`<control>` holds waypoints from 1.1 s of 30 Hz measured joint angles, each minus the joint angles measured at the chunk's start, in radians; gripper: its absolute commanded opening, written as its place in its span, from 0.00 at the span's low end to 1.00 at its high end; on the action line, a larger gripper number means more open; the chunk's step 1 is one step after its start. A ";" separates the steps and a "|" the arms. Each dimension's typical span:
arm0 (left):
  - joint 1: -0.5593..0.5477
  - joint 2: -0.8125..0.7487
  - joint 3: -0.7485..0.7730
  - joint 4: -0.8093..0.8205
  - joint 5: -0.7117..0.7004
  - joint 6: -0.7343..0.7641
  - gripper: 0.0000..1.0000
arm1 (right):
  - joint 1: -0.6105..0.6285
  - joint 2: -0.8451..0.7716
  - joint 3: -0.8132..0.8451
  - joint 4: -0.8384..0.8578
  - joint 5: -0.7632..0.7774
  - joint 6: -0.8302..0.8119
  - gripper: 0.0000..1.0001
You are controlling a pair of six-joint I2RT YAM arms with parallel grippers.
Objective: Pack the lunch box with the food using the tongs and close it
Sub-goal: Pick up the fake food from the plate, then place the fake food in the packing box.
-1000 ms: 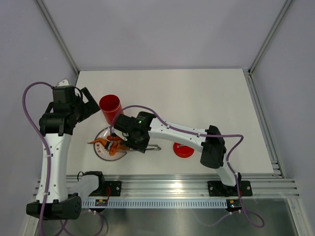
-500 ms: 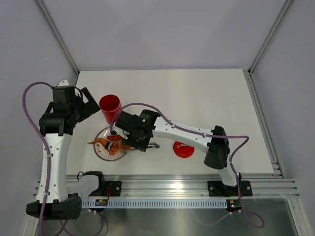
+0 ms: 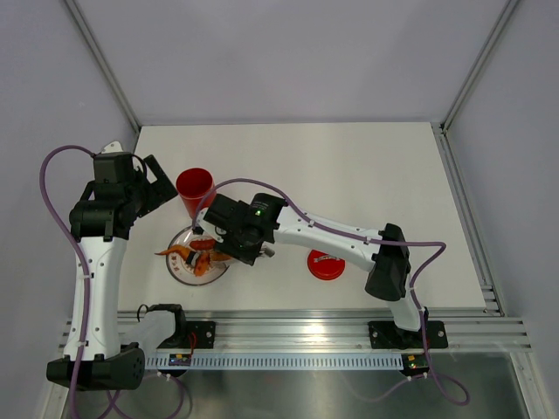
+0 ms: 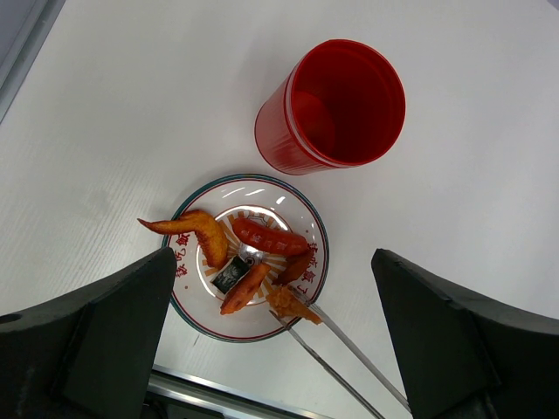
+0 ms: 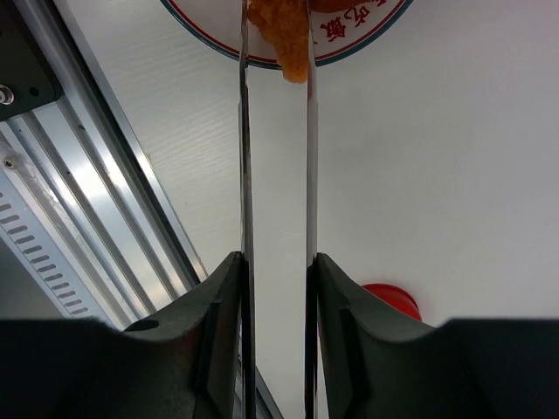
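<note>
The right pincer (image 5: pixel 275 288) squeezes the silver tongs (image 5: pixel 244 157). Their tips pinch an orange food piece (image 5: pixel 284 35) at the plate's (image 4: pixel 320 236) edge. The left pincer (image 3: pixel 160 186) hangs wide open beside the red lunch box (image 4: pixel 279 140). Its lid (image 3: pixel 326 264) lies apart on the tabletop (image 3: pixel 367 166).

Left arm (image 3: pixel 94 279): white shell links, black joint housings at upper left. Right arm (image 3: pixel 323 234): same white links, black elbow block, small green light (image 3: pixel 258 209) on black wrist housing. Purple cables (image 3: pixel 51 205) loop along both arms. Black bases (image 3: pixel 96 368) at bottom edge. Left fingers (image 4: pixel 92 340): matte black, broad wedges. Right fingers (image 5: pixel 205 336): black, rounded, moulded ridge.
</note>
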 measured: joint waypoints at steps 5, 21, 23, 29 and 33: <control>0.002 0.006 -0.006 0.004 0.002 -0.001 0.99 | 0.000 0.000 0.001 0.031 0.005 0.006 0.00; 0.044 0.076 0.064 0.001 0.037 -0.016 0.99 | 0.000 0.000 0.037 0.067 0.029 0.017 0.00; 0.053 0.081 0.090 0.000 0.038 -0.021 0.99 | 0.000 -0.004 0.040 0.071 0.044 0.019 0.00; 0.074 0.091 0.138 0.001 0.055 -0.048 0.99 | 0.000 -0.043 0.040 0.101 0.108 0.023 0.00; 0.075 0.090 0.138 0.000 0.072 -0.065 0.99 | -0.003 -0.066 0.049 0.140 0.136 0.023 0.00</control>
